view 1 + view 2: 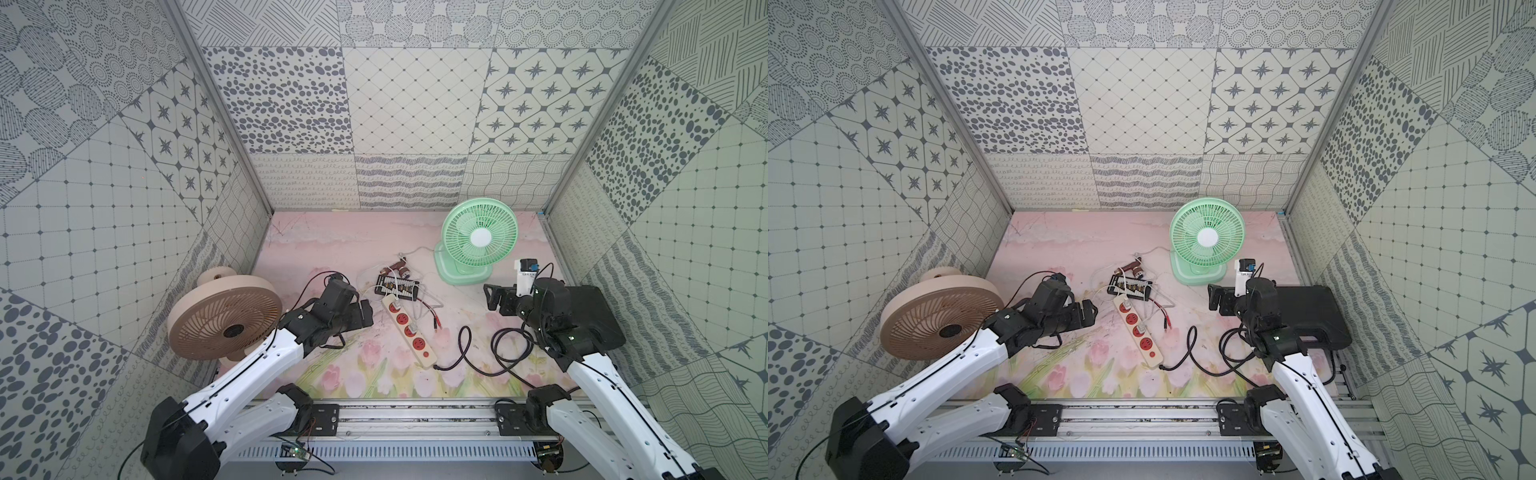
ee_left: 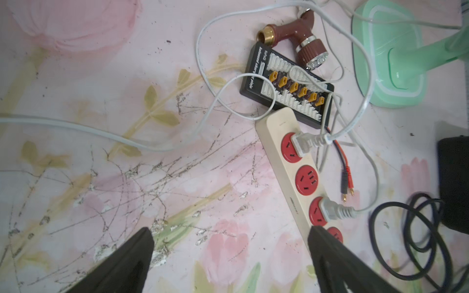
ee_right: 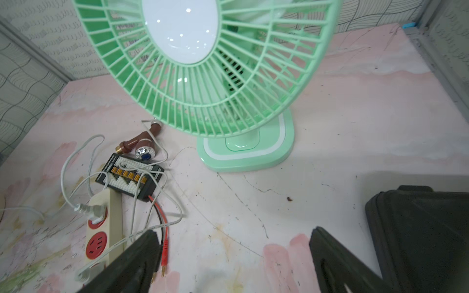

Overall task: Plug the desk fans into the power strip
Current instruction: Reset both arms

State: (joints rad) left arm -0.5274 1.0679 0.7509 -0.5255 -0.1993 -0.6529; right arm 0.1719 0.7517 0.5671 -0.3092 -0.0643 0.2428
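Observation:
The green desk fan [image 1: 478,241] [image 1: 1206,239] [image 3: 203,63] stands upright at the back right of the mat. The cream power strip [image 1: 417,344] [image 1: 1145,343] [image 2: 276,121] [image 3: 115,203] lies at an angle in the middle. A white plug [image 2: 300,144] sits in its far-end socket and another white plug [image 2: 330,210] in its third; thin white cords loop away from them. My left gripper [image 1: 365,315] [image 2: 231,233] hangs open just left of the strip, holding nothing. My right gripper [image 1: 492,296] [image 3: 233,233] is open over bare mat, in front of the fan's base.
A tan fan [image 1: 224,320] leans at the left wall. A black connector board [image 1: 397,286], a brown tap fitting [image 1: 399,268] and red-and-black leads [image 1: 434,322] lie beside the strip's far end. A black cord [image 1: 507,353] coils at right, by a black case [image 1: 594,316].

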